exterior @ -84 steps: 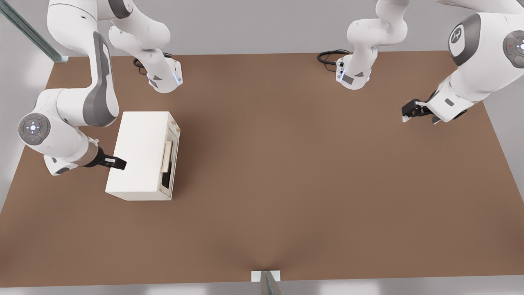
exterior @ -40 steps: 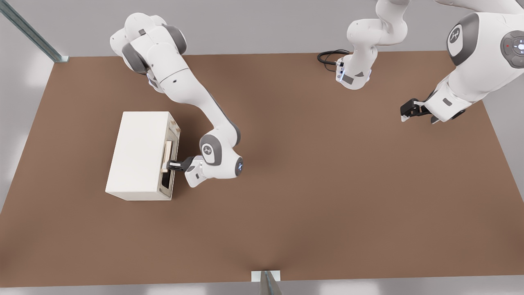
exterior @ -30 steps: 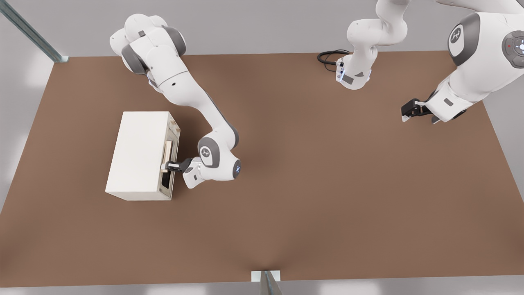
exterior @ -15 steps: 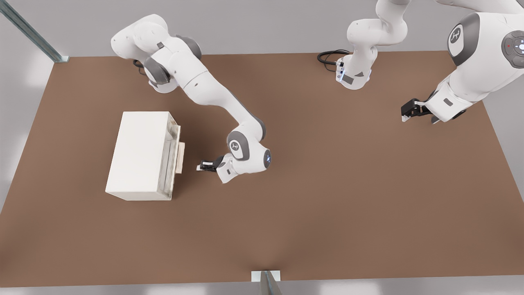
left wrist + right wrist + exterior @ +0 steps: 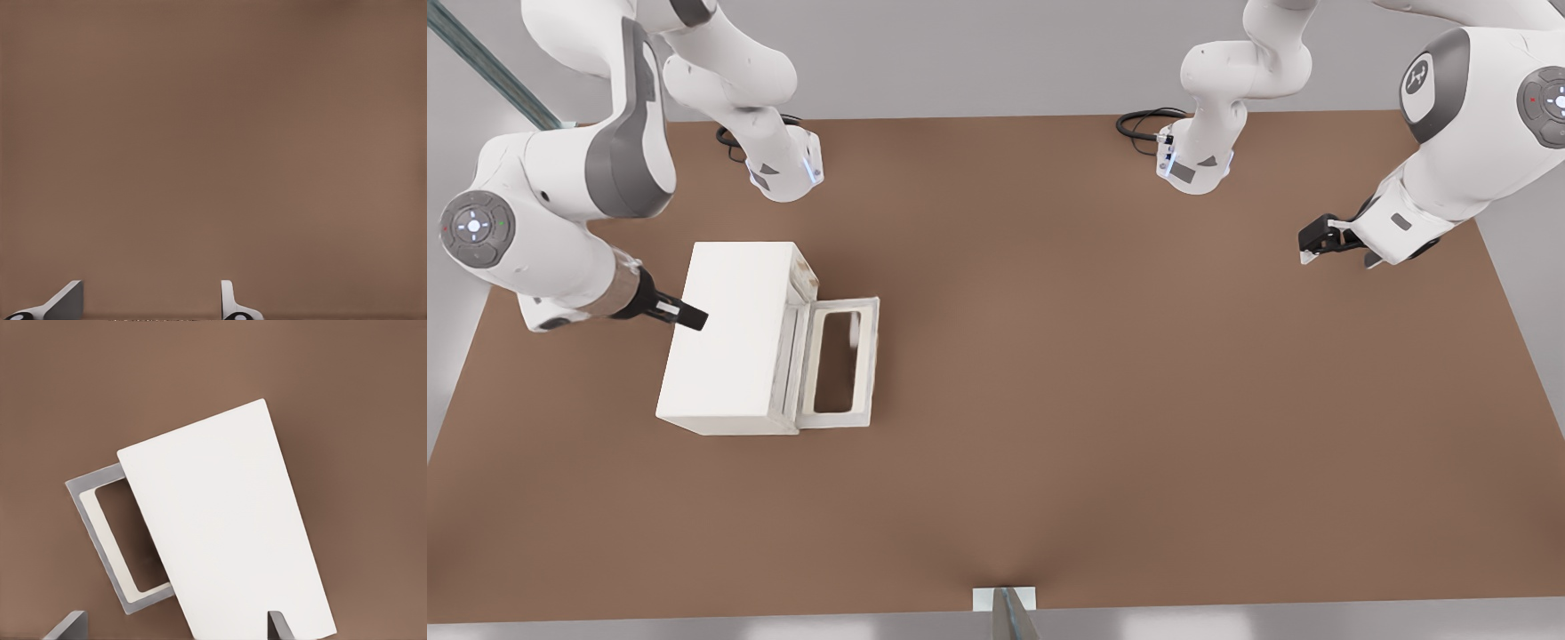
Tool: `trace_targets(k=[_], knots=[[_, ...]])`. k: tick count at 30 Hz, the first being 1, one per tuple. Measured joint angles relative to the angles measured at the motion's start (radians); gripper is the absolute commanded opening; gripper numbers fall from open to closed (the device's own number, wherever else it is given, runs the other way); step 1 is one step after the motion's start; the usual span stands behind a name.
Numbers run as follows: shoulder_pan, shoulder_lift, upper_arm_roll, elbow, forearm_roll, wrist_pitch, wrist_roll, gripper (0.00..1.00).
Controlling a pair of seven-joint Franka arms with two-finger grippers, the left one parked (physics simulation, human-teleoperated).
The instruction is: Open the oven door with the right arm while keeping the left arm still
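Observation:
The cream oven [image 5: 734, 338] stands on the brown table toward the front view's left. Its door [image 5: 868, 356] is swung fully down and lies flat on the table in front of the oven, with the table showing through its window. My right arm's gripper [image 5: 682, 313] hovers above the oven's top, at the edge away from the door, and is not touching it. In the right wrist view the oven top [image 5: 220, 520] fills the middle, the flat door [image 5: 89, 520] sticks out beside it, and the gripper [image 5: 175, 625] stands open and holds nothing.
The parked left arm [image 5: 1449, 169] hangs over the table's right side in the front view, its gripper [image 5: 1319, 240] near the edge. Both arm bases [image 5: 1196, 164] stand at the back with black cable loops [image 5: 1143, 123]. A metal post [image 5: 1005, 613] sits at the near edge.
The door went from nearly upright to lying flat open. My right arm left the oven's front and swung back over the oven's rear edge, folded up on the front view's left.

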Motion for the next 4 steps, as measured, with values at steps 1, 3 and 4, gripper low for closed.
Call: trace_targets(k=[1, 3, 4], knots=[[-0.002, -0.004, 0.000, -0.005, 0.003, 0.011, -0.020, 1.00], [-0.007, -0.006, 0.001, -0.010, 0.006, 0.030, -0.056, 1.00], [-0.009, -0.006, 0.001, -0.011, 0.007, 0.037, -0.073, 1.00]])
